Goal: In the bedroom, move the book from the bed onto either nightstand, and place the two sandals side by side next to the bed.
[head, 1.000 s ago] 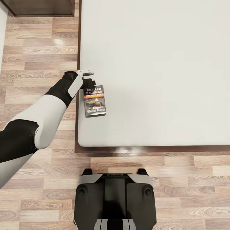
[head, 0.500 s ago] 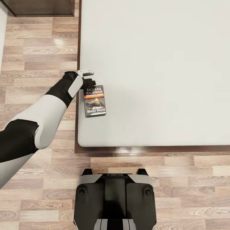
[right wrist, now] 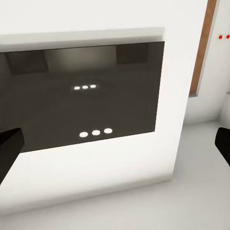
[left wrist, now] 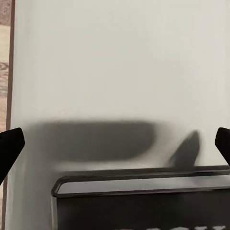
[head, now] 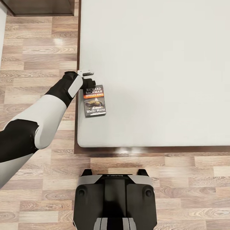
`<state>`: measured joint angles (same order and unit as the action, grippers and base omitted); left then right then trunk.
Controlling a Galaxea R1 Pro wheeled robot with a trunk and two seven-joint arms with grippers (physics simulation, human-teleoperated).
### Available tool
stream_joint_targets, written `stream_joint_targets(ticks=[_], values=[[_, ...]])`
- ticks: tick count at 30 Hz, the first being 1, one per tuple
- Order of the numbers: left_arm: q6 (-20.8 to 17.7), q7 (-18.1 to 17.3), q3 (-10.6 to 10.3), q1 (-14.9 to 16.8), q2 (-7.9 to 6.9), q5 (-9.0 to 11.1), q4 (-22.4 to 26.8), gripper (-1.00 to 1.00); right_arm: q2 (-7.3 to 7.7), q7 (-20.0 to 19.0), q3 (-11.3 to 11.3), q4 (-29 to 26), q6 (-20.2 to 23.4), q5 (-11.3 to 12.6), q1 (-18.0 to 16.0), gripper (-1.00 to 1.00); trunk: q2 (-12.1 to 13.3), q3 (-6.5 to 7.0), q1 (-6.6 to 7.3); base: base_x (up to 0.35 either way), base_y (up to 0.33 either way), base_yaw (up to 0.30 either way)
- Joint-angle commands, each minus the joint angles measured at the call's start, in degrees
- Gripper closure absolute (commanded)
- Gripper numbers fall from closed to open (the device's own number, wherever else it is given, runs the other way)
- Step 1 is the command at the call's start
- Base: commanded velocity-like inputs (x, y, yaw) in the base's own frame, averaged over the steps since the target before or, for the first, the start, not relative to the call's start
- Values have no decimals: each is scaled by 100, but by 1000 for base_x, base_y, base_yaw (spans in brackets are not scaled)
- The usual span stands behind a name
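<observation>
The thin dark grey paperback book with white lettering and an orange band lies flat on the light grey mattress of the low bed, near its left edge and front left corner. The left pincer hovers at the book's far end, jaws spread wide apart; the right pincer is likewise spread, facing a white wall with a dark panel.

Left end effector fingertips spread wide over bed; book edge between.

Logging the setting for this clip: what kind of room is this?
Most likely a bedroom: a large bed with a light grey mattress on a dark frame, wood plank floor, and a dark cabinet, perhaps a nightstand, beside it.
</observation>
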<state>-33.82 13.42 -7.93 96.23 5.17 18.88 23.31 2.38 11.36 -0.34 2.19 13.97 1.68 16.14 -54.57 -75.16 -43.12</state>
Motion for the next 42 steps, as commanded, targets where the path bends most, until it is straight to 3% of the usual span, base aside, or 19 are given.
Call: stream_joint_targets(ticks=[1, 42], values=[[-19, 47, -42, 1, -5, 64, 7, -100, 0, 16, -2, -8, 18, 17, 3, -100, -4, -2, -2, 0, 0, 0], [-10, 47, -49, 1, -8, 55, -5, -100, -6, 16, -3, -9, 18, 17, 3, -100, -4, -2, -2, 0, 0, 0]])
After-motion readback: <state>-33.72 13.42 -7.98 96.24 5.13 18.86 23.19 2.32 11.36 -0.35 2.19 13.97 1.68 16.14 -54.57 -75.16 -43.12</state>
